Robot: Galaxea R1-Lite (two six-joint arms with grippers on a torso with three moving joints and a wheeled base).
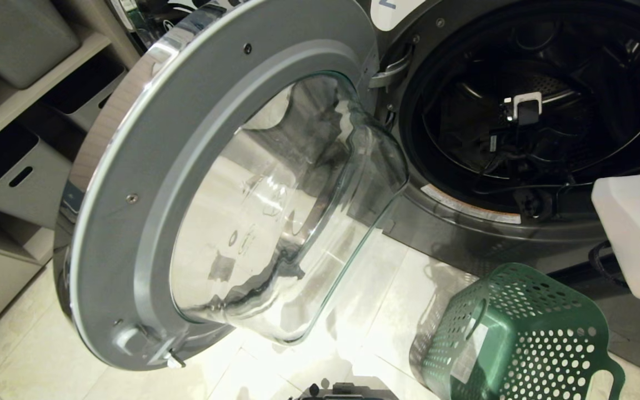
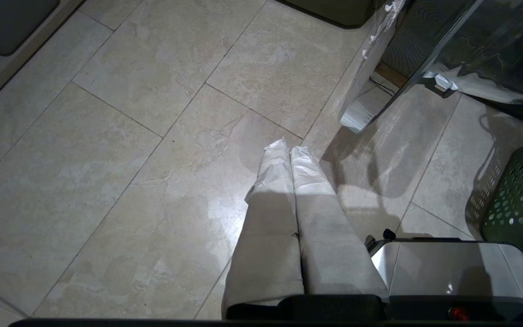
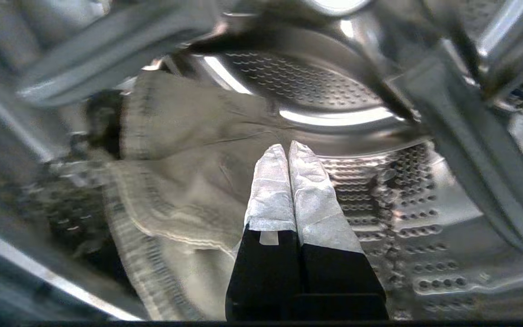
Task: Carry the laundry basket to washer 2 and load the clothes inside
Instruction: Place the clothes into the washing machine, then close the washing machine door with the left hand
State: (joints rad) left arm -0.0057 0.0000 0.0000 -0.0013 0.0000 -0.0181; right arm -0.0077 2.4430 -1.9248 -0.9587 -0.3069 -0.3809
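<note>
Garment in the drum, right arm inside washer 2

Lower right in the head view, the laundry basket [image 1: 520, 339] stands on the tiled floor [image 1: 353, 311] below the opening, handy for unloading. The left gripper [image 2: 288, 152] hangs parked over tiles, jaws closed on nothing. Behind, the glass door [image 1: 275, 211] is swung wide at frame centre, clearing washer 2 [image 1: 464, 222]. Deepest, the right gripper [image 3: 288, 152] has its jaws closed and empty inside the perforated drum [image 3: 379, 190], the clothes [image 3: 184, 181] lying beside it, likely already dropped.

Laundry room: front-load washer [image 1: 520, 111], tiled floor [image 2: 107, 159], storage bins [image 1: 20, 172].
</note>
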